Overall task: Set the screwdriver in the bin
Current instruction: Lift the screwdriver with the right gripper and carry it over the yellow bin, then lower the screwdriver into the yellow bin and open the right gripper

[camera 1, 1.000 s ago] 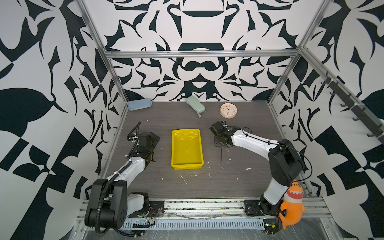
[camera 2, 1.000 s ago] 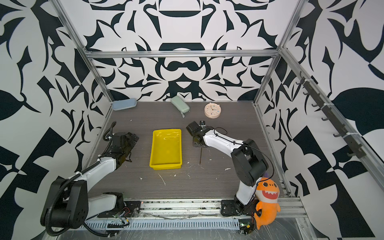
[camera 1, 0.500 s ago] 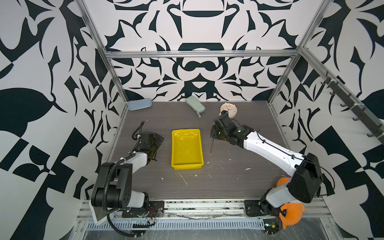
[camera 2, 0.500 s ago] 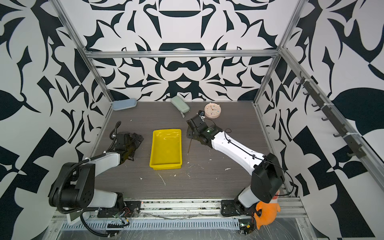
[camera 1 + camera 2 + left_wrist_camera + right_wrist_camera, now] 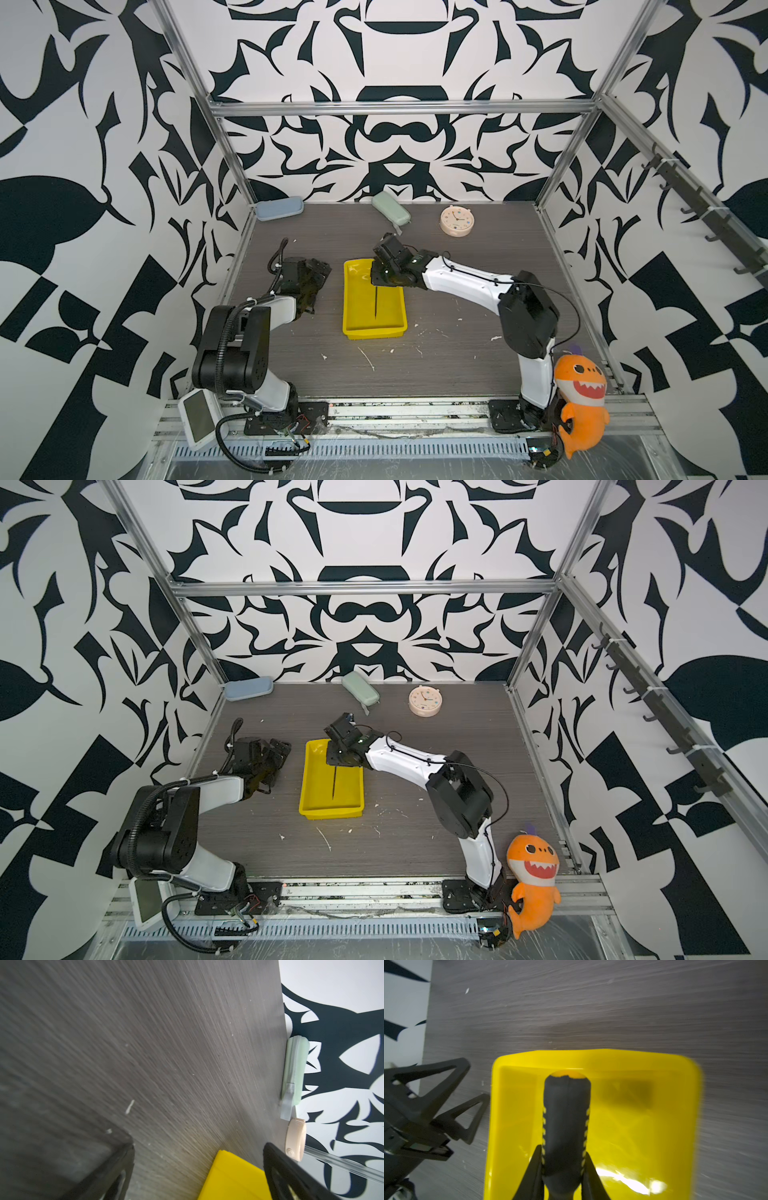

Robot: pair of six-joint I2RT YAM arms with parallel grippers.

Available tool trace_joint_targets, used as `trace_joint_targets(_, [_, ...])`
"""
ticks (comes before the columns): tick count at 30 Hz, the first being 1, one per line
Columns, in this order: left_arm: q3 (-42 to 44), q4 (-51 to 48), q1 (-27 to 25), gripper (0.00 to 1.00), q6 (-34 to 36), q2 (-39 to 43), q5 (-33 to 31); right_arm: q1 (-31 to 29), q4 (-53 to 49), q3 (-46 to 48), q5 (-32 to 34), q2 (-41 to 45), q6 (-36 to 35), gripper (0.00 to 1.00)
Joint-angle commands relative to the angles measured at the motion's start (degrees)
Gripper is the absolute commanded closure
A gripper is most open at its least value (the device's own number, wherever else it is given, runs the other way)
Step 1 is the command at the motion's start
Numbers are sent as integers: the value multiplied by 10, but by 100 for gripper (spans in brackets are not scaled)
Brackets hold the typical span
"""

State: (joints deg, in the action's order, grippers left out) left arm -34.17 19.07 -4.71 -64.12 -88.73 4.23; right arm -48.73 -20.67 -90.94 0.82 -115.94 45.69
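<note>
one grey wood-grain table [image 5: 457, 340] carries everything. near its middle lies the yellow bin [image 5: 374, 331], its long side running front to back. a green case [image 5: 390, 208] and a small round clock [image 5: 456, 221] rest by the back wall. the left claw [image 5: 199, 1147] sits low near the bin's left side, clear of it, fingers spread apart around nothing. the right claw [image 5: 562, 1169] hangs over the bin's far end, clamped on the black handle of the screwdriver [image 5: 566, 1115]. in both top views its thin shaft runs lengthwise inside the bin's walls; whether it touches the plastic cannot be told.
</note>
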Motion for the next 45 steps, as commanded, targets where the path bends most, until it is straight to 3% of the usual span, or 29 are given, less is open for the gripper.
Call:
trace_joint_targets(1, [-2,-3,3,1,-14,-10,10,0,9,-27,-28,-1,20,100])
trace_joint_targets(12, [1,-21,9,1,-5,8,-3,0,19,-41,-40,-48,34,100])
trace_joint_targets(17, [3,-16,9,1,-5,15,-2,11,-16,-66,-13,-67,29,100])
trace_joint_targets(26, [3,-13,9,1,-7,14,-2,56,-47,-18,17,-22,22,100])
trace_joint_targets(37, [2,-13,9,1,-6,13,-4,31,-54,-111,-28,-98,33,100])
trace_joint_targets(45, [2,-4,9,1,-7,4,-2,26,-54,-123,-35,-109,35,98])
